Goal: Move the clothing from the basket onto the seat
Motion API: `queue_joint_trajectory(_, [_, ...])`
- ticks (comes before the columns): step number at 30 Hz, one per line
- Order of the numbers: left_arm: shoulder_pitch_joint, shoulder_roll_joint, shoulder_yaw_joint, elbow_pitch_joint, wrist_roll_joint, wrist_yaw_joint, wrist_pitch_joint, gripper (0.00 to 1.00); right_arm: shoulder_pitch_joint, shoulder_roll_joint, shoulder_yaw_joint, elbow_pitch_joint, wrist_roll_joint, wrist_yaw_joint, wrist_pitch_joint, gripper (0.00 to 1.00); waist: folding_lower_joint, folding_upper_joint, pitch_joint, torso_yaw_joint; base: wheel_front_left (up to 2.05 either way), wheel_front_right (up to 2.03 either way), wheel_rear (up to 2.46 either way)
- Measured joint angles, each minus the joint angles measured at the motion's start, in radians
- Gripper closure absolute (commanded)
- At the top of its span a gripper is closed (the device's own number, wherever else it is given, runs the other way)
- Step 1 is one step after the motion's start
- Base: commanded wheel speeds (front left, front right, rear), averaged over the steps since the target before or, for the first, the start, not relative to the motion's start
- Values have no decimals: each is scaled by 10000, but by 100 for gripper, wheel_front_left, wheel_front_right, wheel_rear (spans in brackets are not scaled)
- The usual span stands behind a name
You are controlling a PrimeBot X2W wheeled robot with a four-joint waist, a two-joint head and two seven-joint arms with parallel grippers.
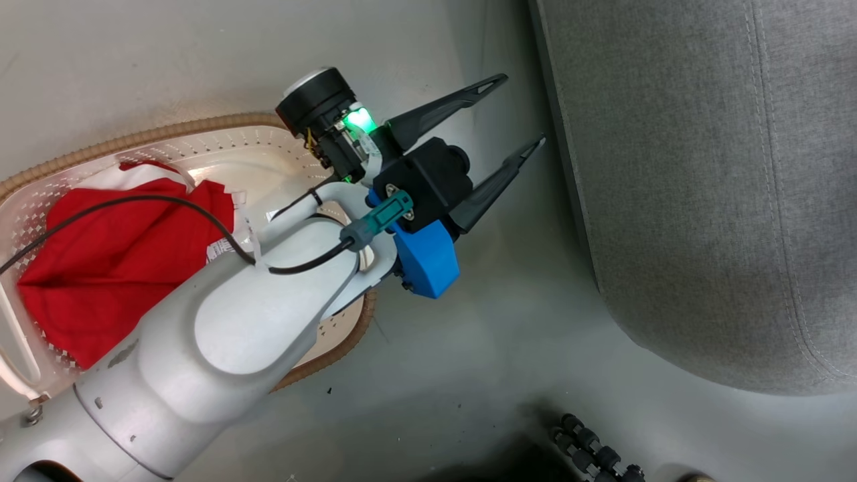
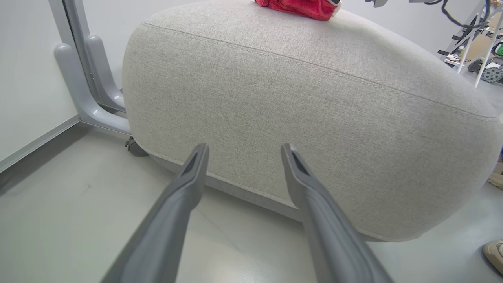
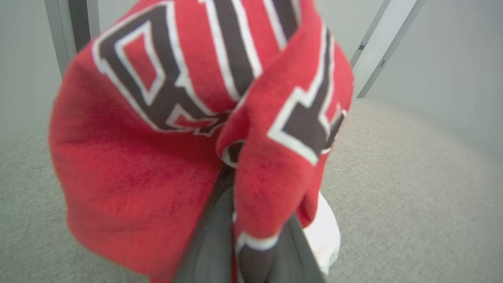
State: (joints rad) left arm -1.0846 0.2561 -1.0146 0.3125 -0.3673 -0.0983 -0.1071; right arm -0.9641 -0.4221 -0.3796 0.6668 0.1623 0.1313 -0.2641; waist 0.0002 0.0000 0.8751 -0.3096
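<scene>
The cream basket with its brown rim stands on the floor at the left, and a red garment lies in it. To its right rises the grey seat. My left gripper hangs open and empty over the floor between them, fingers pointing at the seat's side; the same left gripper shows its jaws spread wide. My right gripper is shut on the red jersey with black-and-white lettering, held just above the seat top. Red cloth shows on top of the seat.
A grey metal frame leg with a caster stands by the seat's left end against a pale wall. A shoe is at the far right on the floor. A black knobbly object lies near the bottom edge.
</scene>
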Motion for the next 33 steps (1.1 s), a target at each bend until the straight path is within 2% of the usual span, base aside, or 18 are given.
queue_joint_trajectory(4, [-1,142,8,-35,-15,52,0,0,-5,127,-6,299,-12,0,0,100,0,0,45,31,0,0,0])
queue_joint_trajectory(5, [-1,165,8,-33,-23,69,0,0,-6,144,-12,307,-17,0,0,88,0,0,30,28,0,0,0])
queue_joint_trajectory(6, [0,184,6,-31,-25,75,-2,0,-5,178,-35,324,-33,0,0,0,0,0,-2,25,0,0,0])
queue_joint_trajectory(12, [47,159,29,38,-138,167,-228,0,457,278,-113,-127,-134,0,0,0,-1,0,-414,34,0,0,0])
queue_joint_trajectory(22, [637,-109,100,508,-554,357,-863,0,2684,706,190,-1181,-424,0,0,0,-2,0,-1641,188,0,0,0])
queue_joint_trajectory(29, [1259,-161,518,825,-957,708,-1338,0,3809,1039,560,-2257,-598,0,0,0,-2,0,-2615,379,0,0,0])
queue_joint_trajectory(33, [1961,-180,1175,918,-1267,1091,-1513,0,4386,1198,1214,-3212,-754,0,2,0,-3,0,-3464,568,0,0,0])
